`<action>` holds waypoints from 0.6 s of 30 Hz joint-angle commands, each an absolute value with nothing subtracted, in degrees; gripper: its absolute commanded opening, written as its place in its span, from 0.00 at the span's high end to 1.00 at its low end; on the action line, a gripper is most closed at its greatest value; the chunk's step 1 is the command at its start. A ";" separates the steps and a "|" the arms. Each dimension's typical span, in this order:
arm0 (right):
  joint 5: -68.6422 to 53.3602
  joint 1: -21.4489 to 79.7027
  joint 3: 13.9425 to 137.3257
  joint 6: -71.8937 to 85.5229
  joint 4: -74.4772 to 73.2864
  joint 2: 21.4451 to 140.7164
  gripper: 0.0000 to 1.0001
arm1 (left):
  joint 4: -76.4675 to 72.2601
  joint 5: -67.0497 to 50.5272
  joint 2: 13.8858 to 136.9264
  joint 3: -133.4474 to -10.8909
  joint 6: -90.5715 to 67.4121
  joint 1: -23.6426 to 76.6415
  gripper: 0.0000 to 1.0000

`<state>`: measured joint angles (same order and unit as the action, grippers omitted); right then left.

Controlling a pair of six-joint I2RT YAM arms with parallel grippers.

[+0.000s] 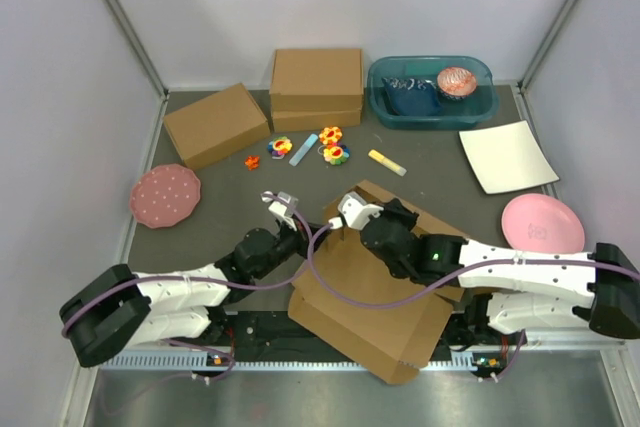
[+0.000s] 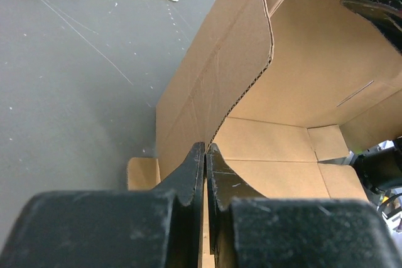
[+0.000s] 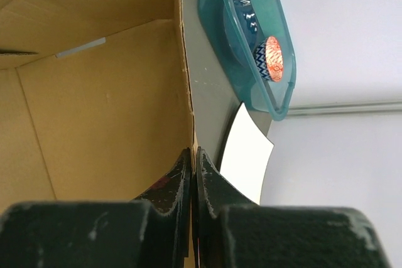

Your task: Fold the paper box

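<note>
Paper box (image 1: 375, 332) is lying at the near middle of the table (image 1: 200, 237), between the two arms, with its near corner reaching past the table's near edge. On the left, the left gripper (image 2: 205, 150) is pinching the top edge of the box's left side wall. Its jaws are pressing together on the cardboard, and that wall is standing up from the base. In the middle, the base panel is lying flat and open, with small corner tabs showing inside. On the right, the right gripper (image 3: 191, 154) is clamping the edge of the far wall, which is also standing upright. The folding appears to be partway done: two walls are up, while the remaining flaps are waiting to be tucked and the lid closed.
</note>
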<state>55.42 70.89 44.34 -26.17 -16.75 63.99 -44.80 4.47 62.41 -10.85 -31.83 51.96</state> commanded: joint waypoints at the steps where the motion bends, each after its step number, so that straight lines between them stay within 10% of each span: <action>1: 59.58 73.91 42.63 -25.30 -11.70 65.83 1.00 | -45.97 2.99 63.55 -10.90 -34.19 52.91 1.00; 18: 69.51 81.91 36.21 -27.16 -2.46 73.82 1.00 | -48.86 0.28 67.05 -10.46 -37.88 52.91 0.98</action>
